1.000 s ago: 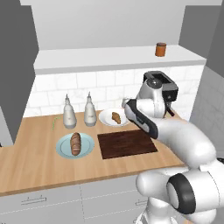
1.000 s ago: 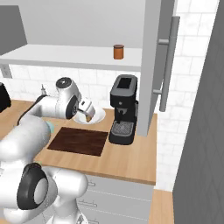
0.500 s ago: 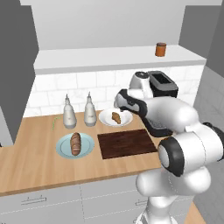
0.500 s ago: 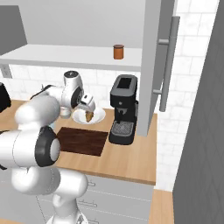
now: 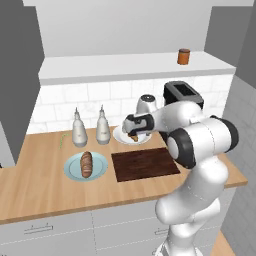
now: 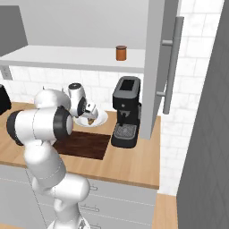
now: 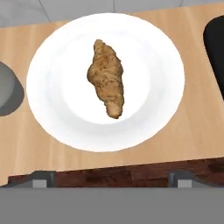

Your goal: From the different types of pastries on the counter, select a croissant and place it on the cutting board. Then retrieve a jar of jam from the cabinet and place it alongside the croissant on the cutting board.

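- The counter (image 5: 40,192) carries the cutting board (image 5: 145,164), lying flat near its front edge.
- Behind the cutting board sits a white plate (image 7: 52,109) with the croissant (image 7: 107,78) on it.
- Left of the cutting board, a pale blue plate (image 5: 72,167) holds a dark loaf (image 5: 86,164).
- Two bottles (image 5: 79,129) stand behind that plate.
- A coffee machine (image 6: 126,112) stands to the right of the cutting board.
- The shelf (image 5: 100,67) above carries the jar (image 5: 183,56), toward its right end.

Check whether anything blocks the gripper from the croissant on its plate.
Nothing visible does. The croissant lies bare on the white plate; the gripper hangs above it, fingertips wide apart over the cutting board edge.
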Available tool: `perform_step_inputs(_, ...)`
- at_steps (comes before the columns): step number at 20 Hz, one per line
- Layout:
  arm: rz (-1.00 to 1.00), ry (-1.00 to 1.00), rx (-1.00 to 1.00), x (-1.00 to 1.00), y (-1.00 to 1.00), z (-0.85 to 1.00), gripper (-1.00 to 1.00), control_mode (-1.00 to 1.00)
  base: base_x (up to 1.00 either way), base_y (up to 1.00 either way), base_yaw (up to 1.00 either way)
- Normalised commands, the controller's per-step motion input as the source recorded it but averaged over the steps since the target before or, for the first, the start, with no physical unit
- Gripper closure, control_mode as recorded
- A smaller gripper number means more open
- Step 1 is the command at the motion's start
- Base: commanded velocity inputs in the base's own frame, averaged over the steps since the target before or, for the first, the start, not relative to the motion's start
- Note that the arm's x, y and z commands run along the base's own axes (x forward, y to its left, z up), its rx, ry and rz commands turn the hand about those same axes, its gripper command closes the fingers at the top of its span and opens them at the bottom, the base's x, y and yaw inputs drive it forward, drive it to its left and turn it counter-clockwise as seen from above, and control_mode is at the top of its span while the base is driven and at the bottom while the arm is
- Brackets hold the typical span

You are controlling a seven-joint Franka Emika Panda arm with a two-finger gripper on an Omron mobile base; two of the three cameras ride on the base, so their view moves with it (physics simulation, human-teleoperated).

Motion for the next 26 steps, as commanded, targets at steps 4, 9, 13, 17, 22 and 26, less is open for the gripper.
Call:
perform_step_inputs(4, 0.08, 0.02, 0.00, 0.54, -0.07, -0.02, -1.00, -1.00, 0.00, 0.00, 0.00)
perform_step_inputs(9, 0.08, 0.00, 0.00, 0.71, 0.00, -0.26, -1.00, -1.00, 0.00, 0.00, 0.00)
perform_step_inputs(13, 0.09, 0.00, -0.04, 0.67, 0.00, -0.88, -1.00, -1.00, 0.00, 0.00, 0.00)
perform_step_inputs(17, 0.07, 0.02, 0.00, 0.71, 0.00, -0.62, -1.00, -1.00, 0.00, 0.00, 0.00)
perform_step_inputs(22, 0.03, 0.10, -0.02, 0.63, 0.15, -0.72, 1.00, -1.00, 0.00, 0.00, 0.00)
perform_step_inputs(26, 0.02, 0.11, -0.06, 0.55, 0.29, -0.78, 1.00, -1.00, 0.00, 0.00, 0.00)
